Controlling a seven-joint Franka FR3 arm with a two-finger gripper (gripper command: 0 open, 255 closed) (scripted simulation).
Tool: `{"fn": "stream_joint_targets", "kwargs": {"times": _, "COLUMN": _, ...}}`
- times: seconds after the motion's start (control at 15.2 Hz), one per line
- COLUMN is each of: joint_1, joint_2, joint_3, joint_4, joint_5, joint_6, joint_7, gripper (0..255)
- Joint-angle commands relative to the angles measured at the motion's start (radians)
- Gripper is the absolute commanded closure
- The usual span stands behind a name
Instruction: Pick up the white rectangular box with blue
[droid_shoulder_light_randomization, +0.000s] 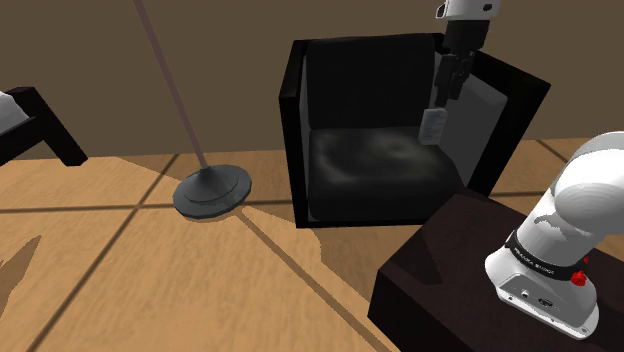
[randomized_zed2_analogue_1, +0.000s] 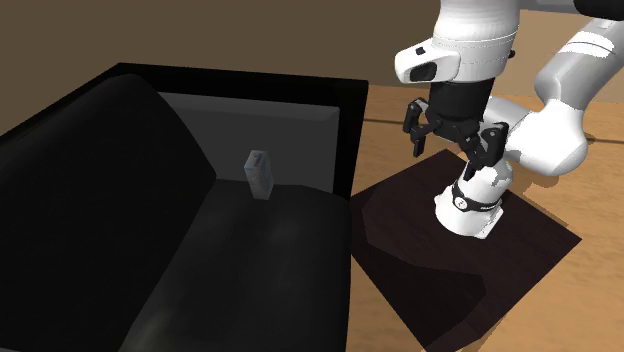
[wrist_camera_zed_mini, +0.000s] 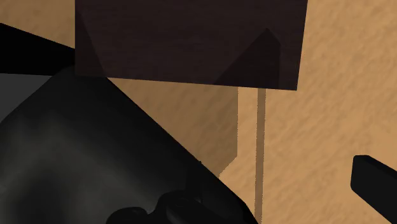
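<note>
Shoulder view, middle: black armchair (droid_shoulder_light_randomization: 370, 85) on a wood floor (droid_shoulder_light_randomization: 110, 270), with a plain brown wall (droid_shoulder_light_randomization: 230, 40) behind. Dark seat (droid_shoulder_light_randomization: 380, 165) with a dull sheen, and a grey inner face on the chair arm nearer the stand. Toward that view's left of the chair: round grey lamp base (droid_shoulder_light_randomization: 212, 192) flat on the floor, its thin pole (droid_shoulder_light_randomization: 165, 70) slanting up out of frame. At the far left edge: dark furniture frame (droid_shoulder_light_randomization: 45, 125) with something white on top, too cropped to name. Dark seams across the floor, some running diagonally. Lower right: dark brown stand (droid_shoulder_light_randomization: 440, 270), set close to the chair, carrying the robot's white base (droid_shoulder_light_randomization: 548, 268).

On the seat: small box (droid_shoulder_light_randomization: 432, 125), pale grey-white, no blue to make out. Stands upright at the foot of the grey arm face, toward the back corner. Same in the second exterior view (randomized_zed2_analogue_1: 259, 173): upright, tight against the grey panel, nothing else near it on the cushion.

Black gripper (randomized_zed2_analogue_1: 452, 145) pointing down, fingers spread wide, nothing between them. Hangs high by the chair's stand-side arm, well apart from the box and above its level. Wrist view, looking down: black chair edge, a strip of floor, then the stand's dark top.
</note>
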Motion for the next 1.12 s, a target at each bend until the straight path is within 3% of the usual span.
{"fn": "stream_joint_targets", "kwargs": {"times": 0.0, "joint_1": 0.000, "joint_2": 0.000, "joint_3": 0.000, "joint_4": 0.000, "joint_5": 0.000, "joint_6": 0.000, "joint_7": 0.000, "gripper": 0}}
{"fn": "stream_joint_targets", "kwargs": {"times": 0.59, "joint_1": -0.061, "joint_2": 0.133, "joint_3": -0.168, "joint_4": -0.030, "joint_5": -0.136, "joint_6": 0.165, "joint_7": -0.234, "gripper": 0}}
{"fn": "stream_joint_targets", "kwargs": {"times": 1.06, "joint_1": -0.087, "joint_2": 0.310, "joint_3": -0.300, "joint_4": 0.020, "joint_5": -0.193, "joint_6": 0.306, "joint_7": -0.413, "gripper": 0}}
